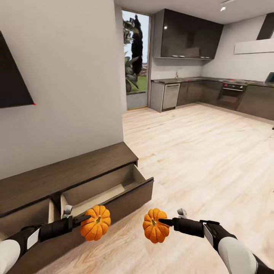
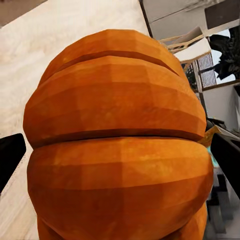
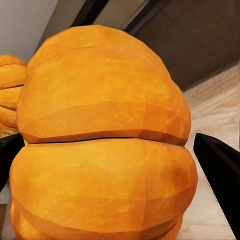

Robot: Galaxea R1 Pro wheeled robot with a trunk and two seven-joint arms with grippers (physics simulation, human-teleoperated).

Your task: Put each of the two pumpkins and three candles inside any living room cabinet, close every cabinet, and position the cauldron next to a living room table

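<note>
Two pumpkins up off floor, one per gripper. Left gripper (image 1: 84,219) clamped on left pumpkin (image 1: 95,223), just in front of open drawer (image 1: 114,190) of cabinet (image 1: 57,175). Right gripper (image 1: 164,221) clamped on right pumpkin (image 1: 155,225), over pale wood floor (image 1: 198,160). Dark fingers (image 3: 220,170) flanking orange ribs up close. Kitchen units (image 1: 213,91) far behind.
</note>
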